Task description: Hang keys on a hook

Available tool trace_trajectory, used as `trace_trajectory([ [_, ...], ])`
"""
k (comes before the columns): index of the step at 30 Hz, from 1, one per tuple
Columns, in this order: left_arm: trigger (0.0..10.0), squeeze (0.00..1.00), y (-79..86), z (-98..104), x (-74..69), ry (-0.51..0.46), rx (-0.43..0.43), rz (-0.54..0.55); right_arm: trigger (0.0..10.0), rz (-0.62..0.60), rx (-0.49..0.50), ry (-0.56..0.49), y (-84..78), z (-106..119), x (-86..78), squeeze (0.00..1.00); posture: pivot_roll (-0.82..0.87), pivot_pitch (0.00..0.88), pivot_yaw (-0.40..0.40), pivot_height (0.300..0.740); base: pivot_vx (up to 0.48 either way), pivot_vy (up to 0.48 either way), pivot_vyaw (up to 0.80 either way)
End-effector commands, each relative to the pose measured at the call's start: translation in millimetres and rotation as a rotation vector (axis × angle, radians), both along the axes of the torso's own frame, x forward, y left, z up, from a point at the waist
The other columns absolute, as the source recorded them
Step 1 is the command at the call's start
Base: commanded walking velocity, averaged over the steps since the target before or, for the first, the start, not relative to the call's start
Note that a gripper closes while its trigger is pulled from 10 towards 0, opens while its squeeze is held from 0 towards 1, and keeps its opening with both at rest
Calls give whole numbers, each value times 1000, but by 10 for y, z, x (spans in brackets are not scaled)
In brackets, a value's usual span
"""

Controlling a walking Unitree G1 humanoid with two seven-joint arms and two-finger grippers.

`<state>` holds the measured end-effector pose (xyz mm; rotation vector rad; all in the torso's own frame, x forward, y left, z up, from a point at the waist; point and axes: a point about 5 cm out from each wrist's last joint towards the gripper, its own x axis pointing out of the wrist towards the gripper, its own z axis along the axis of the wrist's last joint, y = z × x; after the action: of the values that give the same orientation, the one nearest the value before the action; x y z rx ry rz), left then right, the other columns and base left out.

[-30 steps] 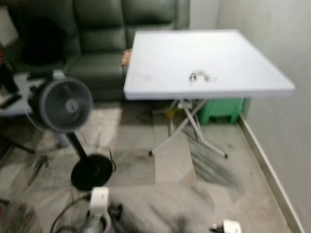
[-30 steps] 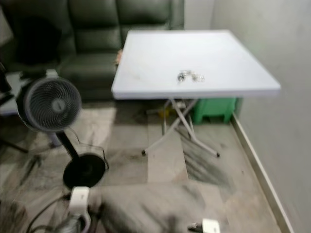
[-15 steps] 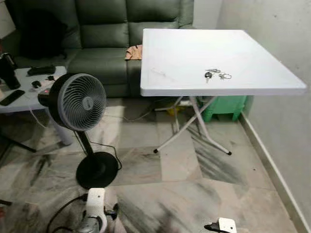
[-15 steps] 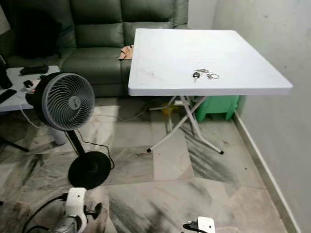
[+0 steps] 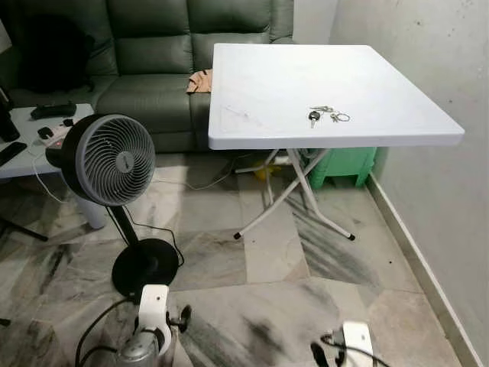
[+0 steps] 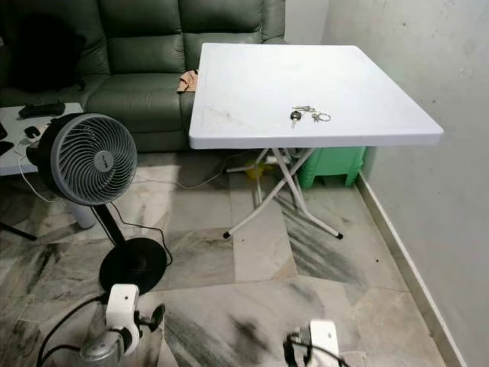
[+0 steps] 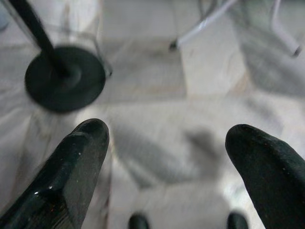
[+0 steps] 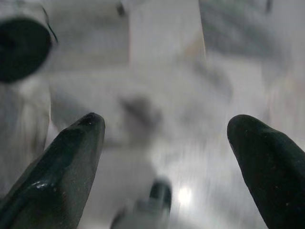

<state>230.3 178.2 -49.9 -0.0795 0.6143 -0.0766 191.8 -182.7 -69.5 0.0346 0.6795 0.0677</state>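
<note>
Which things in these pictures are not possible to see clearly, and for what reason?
- Keys on the white table: too small in the eye views to count them.
- Green box: partly hidden under the table by its top and legs.
- Side table: cut off by the left edge.
- Floor in the right wrist view beyond the right gripper: blurred.
- Fan's head: cut off in the left wrist view, past the left gripper.

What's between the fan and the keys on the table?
In the left eye view, between the fan and keys lie marble floor and bare white tabletop.
</note>
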Motion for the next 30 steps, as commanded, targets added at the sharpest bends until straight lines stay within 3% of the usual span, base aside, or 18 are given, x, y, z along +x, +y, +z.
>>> trace_trajectory([
  [1, 10000, 0, 29, 115, 119, -84, -16, 0, 10000, 57, 0, -88, 58, 97, 119, 0, -48, 0, 5, 740, 0, 0, 0],
  [2, 10000, 0, 29, 115, 119, -84, -16, 0, 10000, 57, 0, -88, 58, 97, 119, 0, -48, 0, 5, 740, 0, 0, 0],
  [3, 10000, 0, 16, 202, 200, -150, -27, -16, 10000, 78, 22, -167, 93, 193, 225, 314, -47, 0, 2, 740, 0, 0, 0],
  [4, 10000, 0, 6, 287, 271, -210, -26, -32, 10000, 72, 55, -231, 109, 277, 309, 1000, -46, 0, 0, 740, 0, 0, 0],
  [10, 10000, 0, -15, 667, 501, -445, -66, -52, 10000, 134, 75, -483, 175, 638, 538, 1000, -45, 0, -4, 740, 0, 0, 0],
  [11, 10000, 0, -15, 667, 501, -445, -66, -52, 10000, 134, 75, -483, 175, 638, 538, 1000, -45, 0, -4, 740, 0, 0, 0],
  [15, 10000, 0, -28, 962, 513, -598, -81, -69, 10000, 156, 75, -666, 170, 964, 626, 1000, -49, 0, -6, 740, 0, 0, 0],
  [23, 10000, 0, -76, 1139, 520, -662, -83, -105, 10000, 135, 53, -720, 110, 1143, 673, 1000, -48, 0, -11, 740, 0, 0, 0],
  [24, 10000, 0, -74, 1160, 538, -657, -88, -98, 10000, 128, 51, -725, 109, 1178, 702, 0, -49, 0, -11, 740, 0, 0, 0],
  [30, 10000, 0, -97, 1300, 571, -669, -76, -105, 10000, 103, 73, -784, 143, 1413, 789, 0, -54, 0, -7, 740, 0, 0, 0],
])
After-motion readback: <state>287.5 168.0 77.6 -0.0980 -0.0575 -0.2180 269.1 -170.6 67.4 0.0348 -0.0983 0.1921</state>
